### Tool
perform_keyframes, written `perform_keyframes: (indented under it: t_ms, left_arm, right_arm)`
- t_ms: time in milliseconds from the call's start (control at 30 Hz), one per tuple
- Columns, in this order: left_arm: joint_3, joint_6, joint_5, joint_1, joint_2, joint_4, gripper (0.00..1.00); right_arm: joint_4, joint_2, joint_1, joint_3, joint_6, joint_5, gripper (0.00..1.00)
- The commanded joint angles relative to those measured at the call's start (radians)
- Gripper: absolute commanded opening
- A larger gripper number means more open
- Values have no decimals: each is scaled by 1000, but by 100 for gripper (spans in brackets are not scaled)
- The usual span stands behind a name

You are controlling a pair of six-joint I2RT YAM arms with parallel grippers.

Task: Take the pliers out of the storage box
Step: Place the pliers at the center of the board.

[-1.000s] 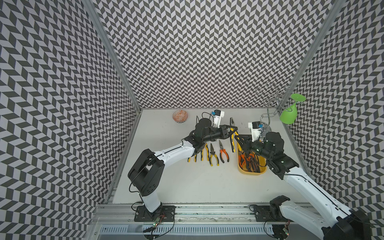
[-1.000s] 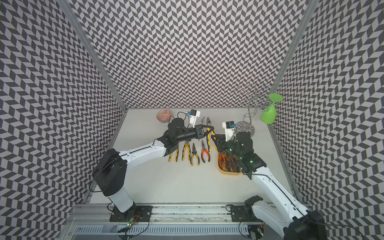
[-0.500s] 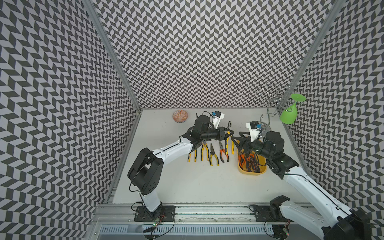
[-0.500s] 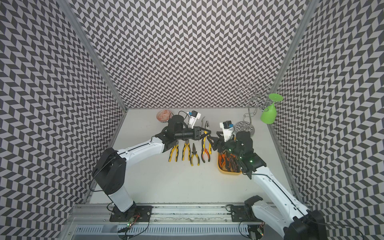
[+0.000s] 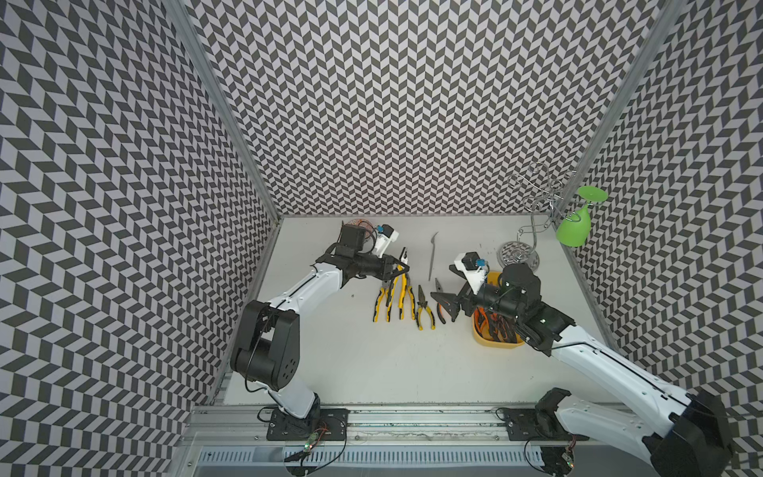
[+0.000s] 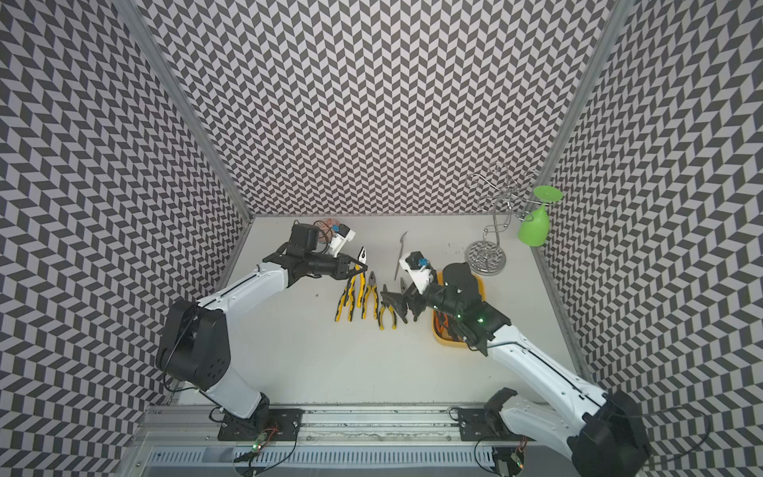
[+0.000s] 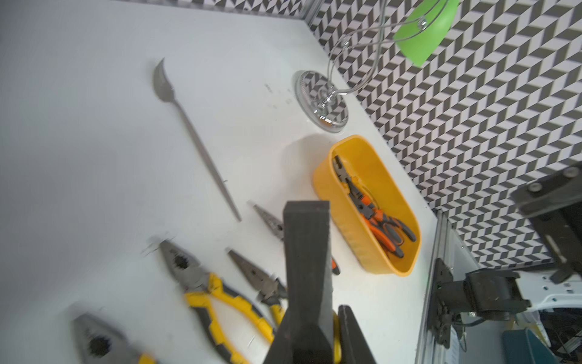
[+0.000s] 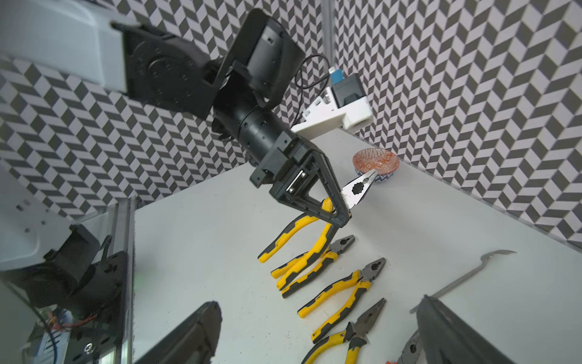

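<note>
Yellow-handled pliers (image 8: 359,189) are clamped by L gripper (image 8: 343,214); R gripper (image 5: 444,305) is spread wide, empty. Pair to be lowered flat beside the row (image 5: 424,307) before release. Orange pliers (image 7: 374,217) lie in storage box (image 7: 349,233), by right edge of table (image 5: 371,371).

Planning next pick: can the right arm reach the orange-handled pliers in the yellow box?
Probably yes: open right gripper hangs beside the shallow yellow plastic box; nothing covers its orange-handled pliers.

the right arm (image 5: 516,285) hides much of the storage box (image 5: 495,340).
</note>
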Motion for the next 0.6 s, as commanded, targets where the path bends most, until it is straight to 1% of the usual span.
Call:
perform_keyframes:
  t_ms: [0,67,233,333,433,567]
  left_arm:
    - [-7,183,37,52,-47,-151,0]
    - [-20,197,18,107,-48,-181,0]
    - [-72,219,11,248,-28,-214,0]
    - [-80,205,-11,307,7,-229,0]
    - [-75,161,-37,326,59,-216,0]
    - [-64,96,8,325,125,-187,0]
  right_arm:
    - [106,34,57,33,-71,19,99]
    - [118,61,84,45,-91,16,99]
    - [89,130,122,95,-125,18,99]
    - [93,148,130,100,-126,20,99]
    - [87,169,131,105,-117,33,99]
    - [55,207,133,118,-126,46,99]
